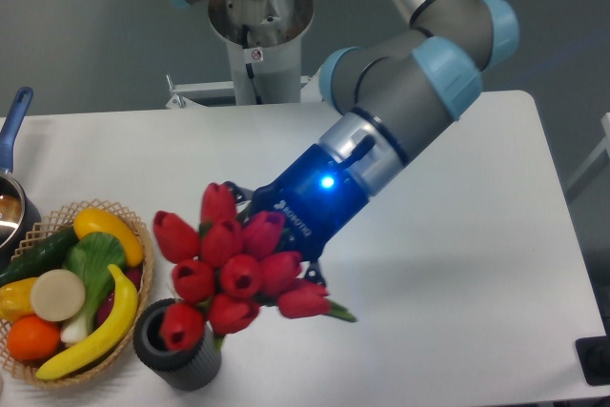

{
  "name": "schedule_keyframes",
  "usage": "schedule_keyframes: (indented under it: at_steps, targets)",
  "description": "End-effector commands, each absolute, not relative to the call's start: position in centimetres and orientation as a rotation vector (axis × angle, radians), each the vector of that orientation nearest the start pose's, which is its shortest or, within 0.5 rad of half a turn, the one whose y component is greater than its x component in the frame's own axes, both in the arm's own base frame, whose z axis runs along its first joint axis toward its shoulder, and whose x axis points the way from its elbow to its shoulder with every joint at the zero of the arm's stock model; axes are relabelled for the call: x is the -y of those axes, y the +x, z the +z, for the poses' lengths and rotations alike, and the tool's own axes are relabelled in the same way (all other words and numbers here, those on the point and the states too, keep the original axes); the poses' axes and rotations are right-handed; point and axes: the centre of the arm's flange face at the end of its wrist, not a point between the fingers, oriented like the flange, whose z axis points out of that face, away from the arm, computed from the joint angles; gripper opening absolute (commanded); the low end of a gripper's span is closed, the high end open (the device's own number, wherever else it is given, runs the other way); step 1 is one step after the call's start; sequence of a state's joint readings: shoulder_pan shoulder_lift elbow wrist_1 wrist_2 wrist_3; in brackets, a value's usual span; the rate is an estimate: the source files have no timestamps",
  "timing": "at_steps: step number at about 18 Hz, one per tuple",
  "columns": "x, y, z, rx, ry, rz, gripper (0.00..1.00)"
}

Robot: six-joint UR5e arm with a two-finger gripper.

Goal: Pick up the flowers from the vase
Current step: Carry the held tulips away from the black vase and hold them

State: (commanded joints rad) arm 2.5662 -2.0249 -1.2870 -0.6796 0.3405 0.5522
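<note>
Near the worktop's front-left corner the vase [178,356] is standing upright with its mouth showing and one red bud hanging just over the rim. Beside it, at the left edge, a wicker basket [135,284] is holding a banana, an orange, a cucumber and other produce. The flowers [232,269], about ten red buds in one bunch, are hanging above and right of the vase, their stems running back into the gripper [286,253], which is clenching them; its fingers are mostly hidden behind the blooms.
</note>
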Motion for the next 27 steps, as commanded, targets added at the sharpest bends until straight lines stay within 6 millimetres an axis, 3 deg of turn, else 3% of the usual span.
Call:
schedule_keyframes:
  at_steps: [4, 7, 10, 18, 20, 25, 27]
  targets:
    - [-52.3, -47.5, 51.9, -0.026, -1.847, -0.358, 0.00]
    - [-50.8, -49.2, 51.6, -0.071, -1.846, -0.276, 0.00]
    - [-49.7, -50.4, 49.6, -0.104, -1.908, -0.159, 0.00]
    - [-46.2, -49.6, 43.7, -0.125, -2.272, 0.190, 0.00]
    - [-45.4, -49.4, 43.1, -0.090, -2.350, 0.249, 0.00]
    - [-45.6, -49.7, 42.0, -0.046, -2.510, 0.371, 0.01]
    - [-45.0, -49.4, 39.6, -0.006, -2.635, 0.369, 0.03]
